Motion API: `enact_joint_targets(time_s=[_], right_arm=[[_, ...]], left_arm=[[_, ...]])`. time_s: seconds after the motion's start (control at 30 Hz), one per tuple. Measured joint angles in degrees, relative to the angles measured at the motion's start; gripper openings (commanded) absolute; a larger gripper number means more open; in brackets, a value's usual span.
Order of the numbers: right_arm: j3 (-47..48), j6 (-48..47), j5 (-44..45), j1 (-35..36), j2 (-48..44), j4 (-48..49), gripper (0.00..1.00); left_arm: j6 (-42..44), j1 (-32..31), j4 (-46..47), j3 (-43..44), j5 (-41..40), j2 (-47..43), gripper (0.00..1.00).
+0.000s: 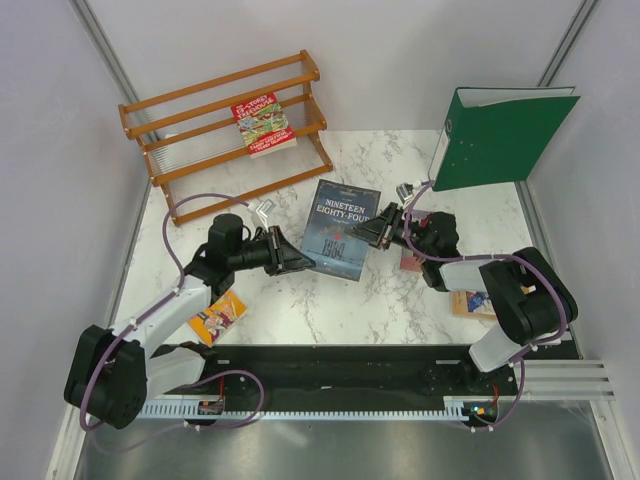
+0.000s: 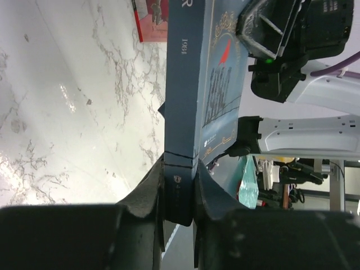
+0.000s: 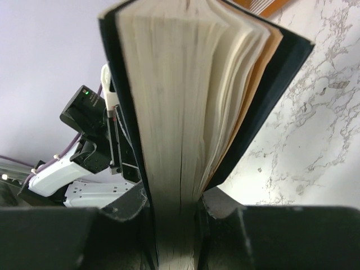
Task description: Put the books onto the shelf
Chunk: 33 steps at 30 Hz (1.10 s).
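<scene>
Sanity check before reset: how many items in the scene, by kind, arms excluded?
Books: 5 (red book, dark blue book, yellow book, pink-maroon book, orange-brown book)
Green binder: 1
Shelf: 1
Total: 7

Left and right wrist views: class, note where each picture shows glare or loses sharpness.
Left wrist view: white glare washes out patches of the marble table; the dark blue book reads fairly sharp along its spine, the left gripper's fingers dark and soft. Right wrist view: the book's page edges, close to the lens, blur; the marble behind looks crisper.
</scene>
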Motion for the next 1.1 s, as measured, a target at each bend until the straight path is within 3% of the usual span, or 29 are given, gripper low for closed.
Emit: enact_joint_targets(time_s=[0.1, 0.13, 0.23, 0.27, 0.33, 0.43, 0.57, 0.87, 1.1], right_arm=[[0.0, 0.0, 0.0, 0.2, 0.0, 0.0, 0.02], [0.0, 0.0, -0.1, 0.2, -0.1, 0.0, 0.21], [0.0, 0.0, -0.3, 0.3, -0.1, 0.0, 0.47], [0.0, -0.1, -0.2, 0.3, -0.1, -0.1, 0.61], [0.0, -0.7, 1.0, 0.0, -0.2, -0.6, 0.74], [-0.2, -2.1, 2.8, -0.6, -1.6, -1.7, 0.85], [-0.5, -4.8, 4.6, -1.4, -5.7, -4.9, 0.91], [-0.5, -13.9, 7.9, -2.9, -14.4, -17.3, 0.96], [-0.5, -16.8, 8.7, -3.0, -15.1, -21.9, 0.97]], left_arm=[[-0.2, 0.0, 0.0, -0.4, -0.3, -1.6, 0.02], [-0.1, 0.0, -0.1, -0.4, -0.2, -1.9, 0.02], [-0.2, -0.1, -0.2, -0.7, -0.3, -2.3, 0.02], [-0.2, -0.2, -0.3, -0.7, -0.6, -2.5, 0.02], [-0.2, -0.3, -1.7, -0.7, -1.4, -3.6, 0.02], [-0.8, -0.3, -3.5, -0.7, -3.3, -5.4, 0.02], [-3.6, -0.3, -3.2, -1.5, -6.4, -7.7, 0.02], [-12.2, 1.7, 2.3, -5.9, -16.2, -10.3, 0.02], [-16.0, 6.9, 11.4, -4.3, -13.9, -4.1, 0.02]])
